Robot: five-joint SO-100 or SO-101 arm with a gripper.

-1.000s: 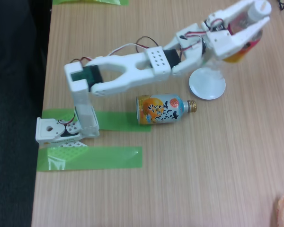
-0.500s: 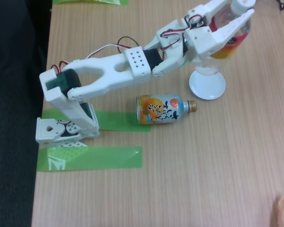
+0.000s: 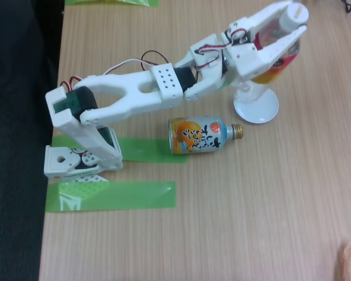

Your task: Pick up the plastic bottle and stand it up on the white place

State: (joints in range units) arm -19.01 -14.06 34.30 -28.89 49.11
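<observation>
White two-finger gripper (image 3: 288,30) clamped on clear slim plastic bottle (image 3: 281,58), white-capped, base over small round white plate (image 3: 256,108), far right.

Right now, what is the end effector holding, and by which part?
The end effector grips the plastic bottle around its labelled upper body, below the cap.

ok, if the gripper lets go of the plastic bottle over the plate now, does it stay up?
Probably tippy: the plastic bottle is tall, slim and leaning while the gripper holds it. Its clear base is still above the plate, whose shallow rim gives little support. It looks light, so the drop could topple it.
</observation>
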